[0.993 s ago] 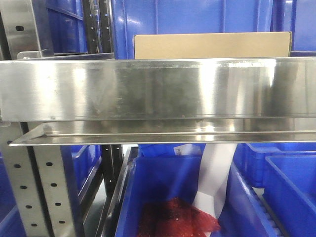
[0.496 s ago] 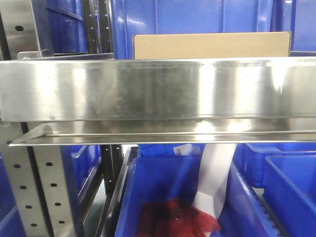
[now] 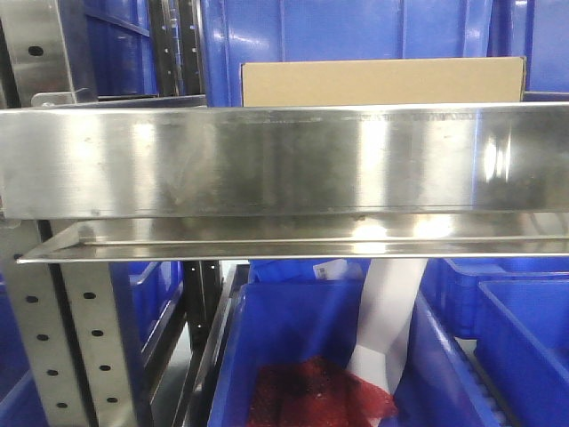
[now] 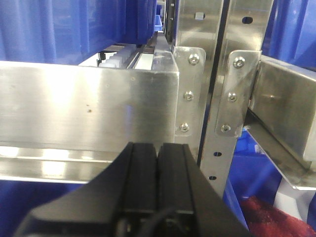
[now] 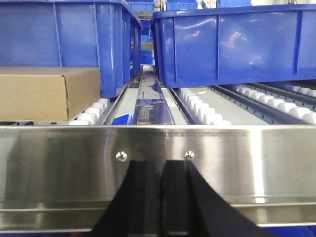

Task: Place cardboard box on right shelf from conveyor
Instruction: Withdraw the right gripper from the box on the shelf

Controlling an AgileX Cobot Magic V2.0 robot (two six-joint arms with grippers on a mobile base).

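Observation:
The tan cardboard box (image 3: 382,83) rests on the right shelf (image 3: 284,160), only its top showing behind the tall steel front lip. In the right wrist view the cardboard box (image 5: 44,94) sits on white rollers at the left, behind the shelf lip (image 5: 247,168). My right gripper (image 5: 161,163) is shut and empty, low in front of that lip. My left gripper (image 4: 157,145) is shut and empty too, in front of another steel lip beside the perforated uprights (image 4: 217,133). The conveyor is out of view.
Blue plastic bins (image 5: 237,44) stand on the shelf rollers beside and behind the box. Below the shelf, a blue bin (image 3: 293,356) holds red mesh and a white sheet. A perforated steel upright (image 3: 89,347) stands at the lower left.

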